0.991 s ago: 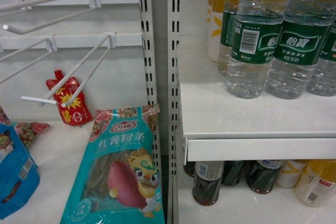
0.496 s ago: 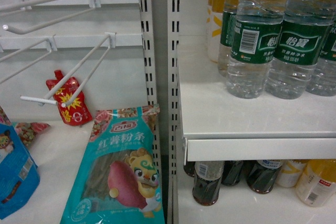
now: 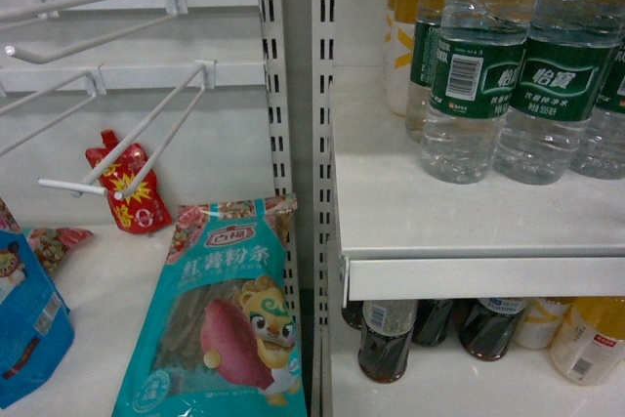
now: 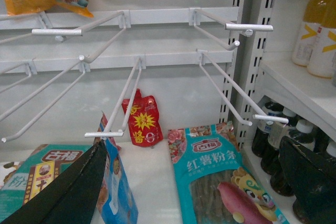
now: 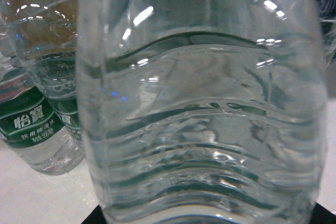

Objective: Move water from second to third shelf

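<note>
A clear ribbed water bottle (image 5: 205, 108) fills the right wrist view, standing upright. My right gripper (image 5: 206, 217) grips it low down, and black fingertips (image 5: 92, 219) show along the bottom edge of the view. More water bottles (image 5: 37, 124) with green labels stand behind it on the left. In the head view, green-labelled water bottles (image 3: 477, 65) stand on a white shelf (image 3: 469, 227) at the upper right, and neither gripper shows there. My left gripper (image 4: 189, 182) hangs open over the left bay with nothing between its black fingers (image 4: 68, 192).
Dark cola bottles (image 3: 386, 339) and yellow drink bottles (image 3: 591, 339) stand on the shelf below. A slotted upright (image 3: 298, 144) divides the bays. White peg hooks (image 3: 146, 134) stick out at the left, above a teal noodle bag (image 3: 220, 319), a red pouch (image 3: 127, 187) and a blue bag (image 3: 29, 324).
</note>
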{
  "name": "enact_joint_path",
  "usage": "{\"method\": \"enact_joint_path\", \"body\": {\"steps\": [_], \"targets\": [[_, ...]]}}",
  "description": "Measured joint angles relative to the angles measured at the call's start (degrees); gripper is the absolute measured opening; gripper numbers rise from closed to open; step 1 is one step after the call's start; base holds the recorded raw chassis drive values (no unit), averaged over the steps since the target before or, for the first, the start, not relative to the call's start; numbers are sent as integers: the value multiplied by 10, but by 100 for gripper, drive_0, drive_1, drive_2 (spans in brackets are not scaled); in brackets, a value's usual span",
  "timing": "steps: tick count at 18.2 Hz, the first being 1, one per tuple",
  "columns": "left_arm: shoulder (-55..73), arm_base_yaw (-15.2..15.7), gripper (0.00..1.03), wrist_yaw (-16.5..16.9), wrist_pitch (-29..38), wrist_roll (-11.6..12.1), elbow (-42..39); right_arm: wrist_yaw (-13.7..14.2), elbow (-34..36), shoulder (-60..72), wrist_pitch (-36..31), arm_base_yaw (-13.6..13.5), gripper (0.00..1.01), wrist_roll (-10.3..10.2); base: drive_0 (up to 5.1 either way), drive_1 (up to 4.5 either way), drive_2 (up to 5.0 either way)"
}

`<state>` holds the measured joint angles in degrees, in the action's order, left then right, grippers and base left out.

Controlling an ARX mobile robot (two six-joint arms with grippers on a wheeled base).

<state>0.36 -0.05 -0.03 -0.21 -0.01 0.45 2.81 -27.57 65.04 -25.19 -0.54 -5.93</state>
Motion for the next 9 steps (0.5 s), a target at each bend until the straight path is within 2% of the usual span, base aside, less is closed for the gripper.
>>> {"method": "enact_joint_path", "body": {"steps": [5,9], "targets": [[0,0,98,0,0,0,0,4,-64,113,-37,-11,43,-3,0,0,0],[0,0,98,0,0,0,0,2,-80,142,-49,-17,43,-2,0,0,0]]}}
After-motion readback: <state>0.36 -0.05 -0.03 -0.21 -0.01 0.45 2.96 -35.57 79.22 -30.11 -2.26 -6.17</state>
